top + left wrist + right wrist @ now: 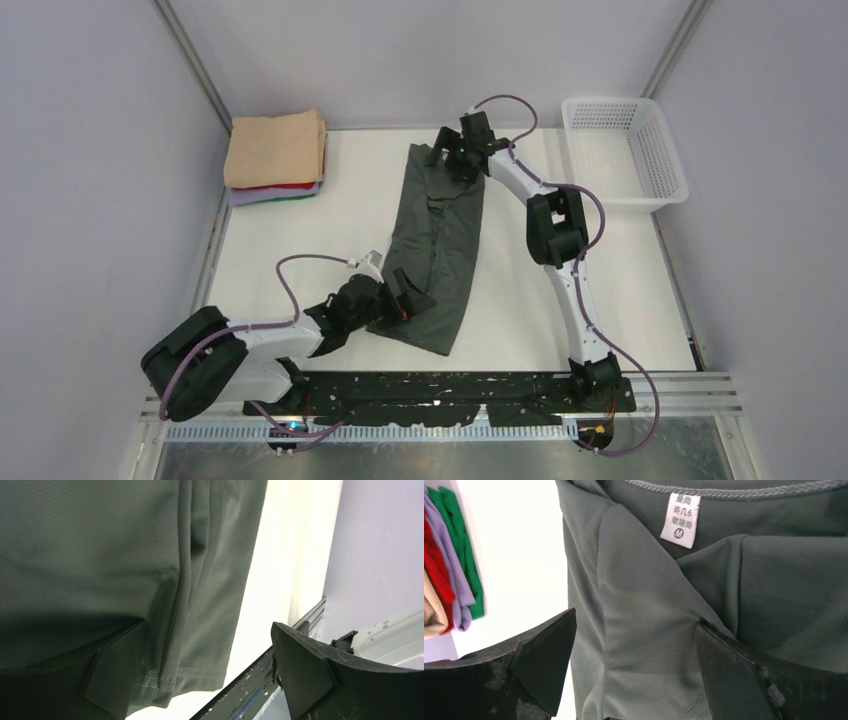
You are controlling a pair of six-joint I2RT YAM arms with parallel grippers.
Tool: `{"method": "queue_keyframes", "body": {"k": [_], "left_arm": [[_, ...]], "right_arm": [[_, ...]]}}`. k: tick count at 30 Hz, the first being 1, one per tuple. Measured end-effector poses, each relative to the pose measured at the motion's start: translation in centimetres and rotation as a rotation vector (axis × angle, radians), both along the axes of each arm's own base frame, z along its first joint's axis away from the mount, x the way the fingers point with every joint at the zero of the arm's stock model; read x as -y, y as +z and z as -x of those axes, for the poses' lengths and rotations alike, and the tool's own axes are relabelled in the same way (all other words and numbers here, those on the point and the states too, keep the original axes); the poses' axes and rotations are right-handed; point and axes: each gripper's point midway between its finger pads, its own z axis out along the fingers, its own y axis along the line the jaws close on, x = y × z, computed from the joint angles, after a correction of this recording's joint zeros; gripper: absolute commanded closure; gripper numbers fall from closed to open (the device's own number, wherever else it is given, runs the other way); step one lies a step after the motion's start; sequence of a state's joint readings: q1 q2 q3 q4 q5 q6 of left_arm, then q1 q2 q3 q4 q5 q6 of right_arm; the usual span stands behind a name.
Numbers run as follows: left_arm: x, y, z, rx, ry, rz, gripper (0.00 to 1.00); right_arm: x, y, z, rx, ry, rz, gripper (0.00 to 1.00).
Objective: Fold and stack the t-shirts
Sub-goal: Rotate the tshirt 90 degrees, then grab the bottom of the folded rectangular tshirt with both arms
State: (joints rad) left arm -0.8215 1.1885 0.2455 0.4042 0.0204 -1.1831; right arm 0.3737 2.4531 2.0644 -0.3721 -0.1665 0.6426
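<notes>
A dark charcoal-grey t-shirt [435, 235] lies folded lengthwise in a long strip on the table, collar at the far end. My left gripper [408, 298] is open at its near hem. In the left wrist view [207, 630] one finger [112, 677] rests against the cloth [100, 555] and the other [305, 675] is over the table's near edge. My right gripper [452, 160] is open over the collar end. In the right wrist view [636, 620] its fingers straddle the grey cloth [644, 630] below the white neck label [681, 520]. Neither gripper holds anything.
A stack of folded shirts [275, 155], peach-tan on top with red and lavender below, sits at the back left; its edges, with a green layer, show in the right wrist view [454, 575]. A white mesh basket [625, 150] stands at the back right. Black base rail [450, 390] runs along the near edge.
</notes>
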Motion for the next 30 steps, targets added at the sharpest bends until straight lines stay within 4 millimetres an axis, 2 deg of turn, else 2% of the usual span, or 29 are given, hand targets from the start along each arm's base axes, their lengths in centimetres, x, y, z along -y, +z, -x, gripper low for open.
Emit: {"method": "queue_keyframes", "body": {"k": [3, 7, 15, 21, 23, 25, 28, 30], "left_arm": [[2.2, 0.1, -0.2, -0.014, -0.044, 0.026, 0.0], [4.4, 0.2, 0.3, -0.015, -0.102, 0.065, 0.0], [6.1, 1.0, 1.2, 0.003, -0.155, 0.079, 0.0], [6.2, 4.1, 2.0, 0.103, -0.216, 0.039, 0.01], [6.2, 6.1, 2.1, 0.159, -0.242, 0.018, 0.0], [5.7, 8.0, 1.9, 0.213, -0.243, 0.001, 0.01], [3.1, 9.9, 1.8, 0.275, -0.193, -0.057, 0.01], [1.0, 10.2, 1.9, 0.292, -0.153, -0.105, 0.01]], "right_arm": [[-1.4, 0.2, -2.2, 0.011, 0.011, -0.032, 0.05], [-2.2, 0.4, -3.1, 0.022, 0.021, -0.066, 0.04], [-3.2, 0.7, -3.9, 0.036, 0.027, -0.117, 0.05], [-2.6, 1.7, -3.4, 0.068, 0.08, -0.058, 0.05], [-1.8, 3.2, -2.2, 0.082, 0.118, -0.01, 0.05], [-1.0, 6.0, -0.8, 0.112, 0.149, 0.026, 0.05], [1.0, 12.6, 2.7, 0.208, 0.185, 0.066, 0.05], [2.7, 17.0, 6.1, 0.285, 0.189, 0.08, 0.04]]}}
